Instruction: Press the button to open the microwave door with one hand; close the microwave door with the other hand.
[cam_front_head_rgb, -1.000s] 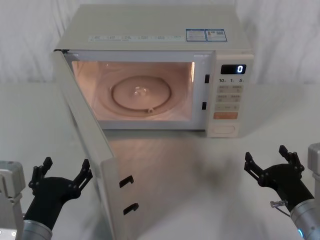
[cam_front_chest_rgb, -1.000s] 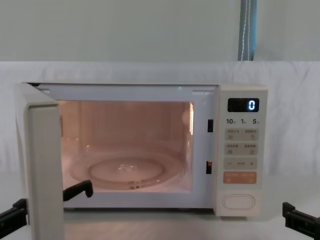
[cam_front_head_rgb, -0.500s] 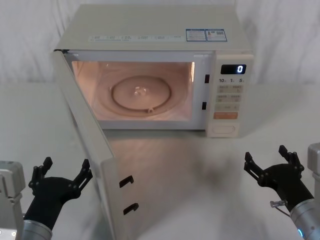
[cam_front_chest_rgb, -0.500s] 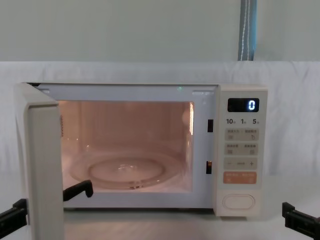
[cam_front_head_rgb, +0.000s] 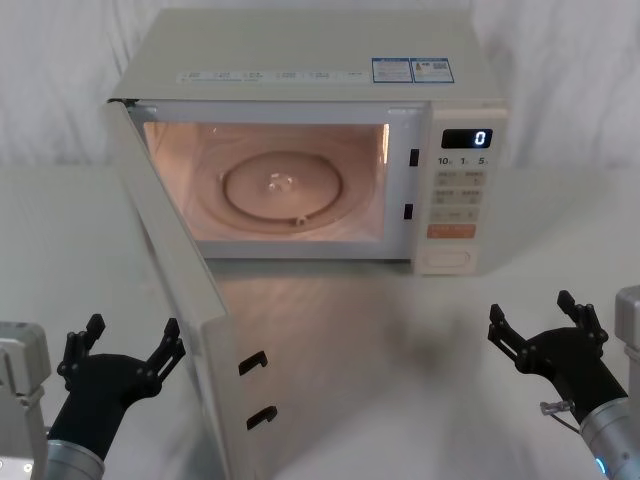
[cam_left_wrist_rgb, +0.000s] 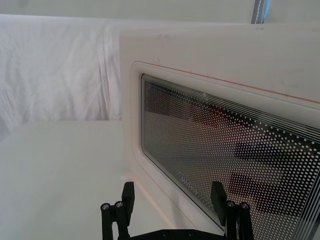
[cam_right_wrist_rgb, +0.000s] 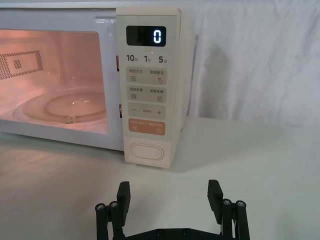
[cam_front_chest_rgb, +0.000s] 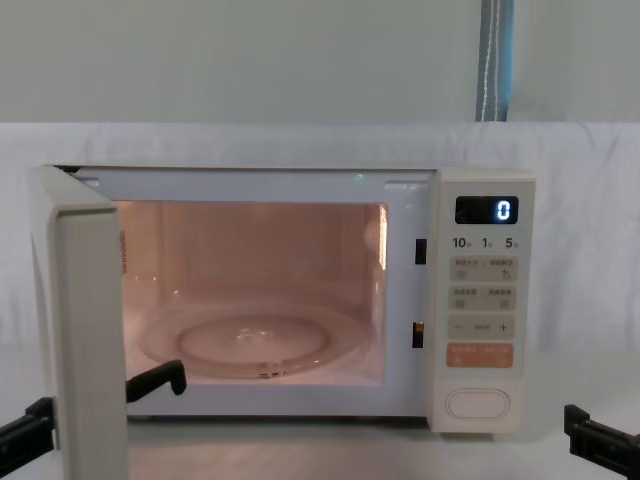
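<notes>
Left pincer (cam_front_head_rgb: 122, 351) held spread, empty, beside swung-out microwave door (cam_front_head_rgb: 175, 290); right pincer (cam_front_head_rgb: 545, 322) spread, empty, before button (cam_front_head_rgb: 447, 259).

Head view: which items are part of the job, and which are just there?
Job:
- microwave, lit inside
- microwave door, swung wide open
- button, bottom of the panel
- left claw, open, beside the door's outer face
- right claw, open, low in front of the panel

Just there:
- glass turntable
- white cloth backdrop
- table
</notes>
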